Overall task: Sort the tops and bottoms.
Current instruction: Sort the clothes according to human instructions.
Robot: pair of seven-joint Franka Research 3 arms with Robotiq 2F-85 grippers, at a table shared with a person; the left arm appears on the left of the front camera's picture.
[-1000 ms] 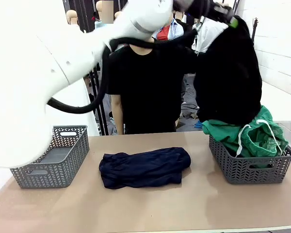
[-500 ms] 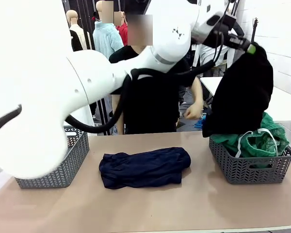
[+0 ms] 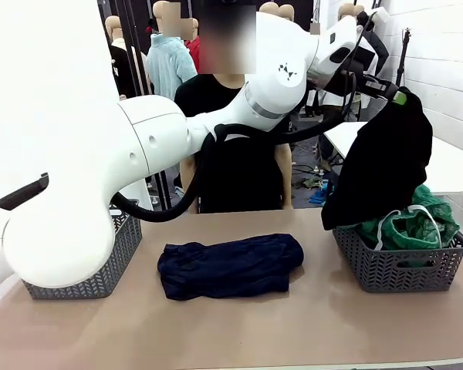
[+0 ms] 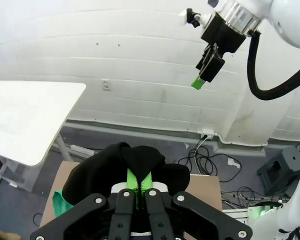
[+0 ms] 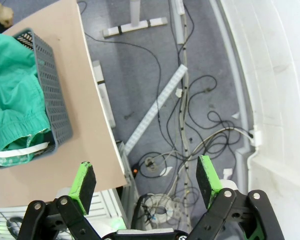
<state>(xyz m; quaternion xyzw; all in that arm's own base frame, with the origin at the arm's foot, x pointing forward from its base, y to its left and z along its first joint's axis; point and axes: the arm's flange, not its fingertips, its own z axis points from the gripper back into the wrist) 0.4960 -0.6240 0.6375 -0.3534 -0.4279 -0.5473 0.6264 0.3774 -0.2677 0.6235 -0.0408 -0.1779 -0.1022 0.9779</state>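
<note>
Bottoms [image 3: 405, 223], the bright green soft cloth garment with a white drawstring cord, lie in the grey plastic lattice basket on the right [image 3: 397, 266] of the table [image 3: 239, 327]. The left end effector [image 3: 400, 97] is pinched tight on a black soft cloth garment [image 3: 382, 166]. It holds that cloth up high, right over that basket, and the cloth's low edge hangs down to the green bottoms. The right end effector [image 5: 146, 180] is spread wide and holds nothing.

To do this step well, I think the arm should go down until most of the black cloth sits inside the basket, then let go, so none spills over the rim.

A dark navy folded cloth garment [image 3: 230, 266] waits in the middle of the table. The big white arm hides much of the grey lattice basket on the left [image 3: 100, 266]. I cannot tell if the black cloth is a top or bottoms.
</note>
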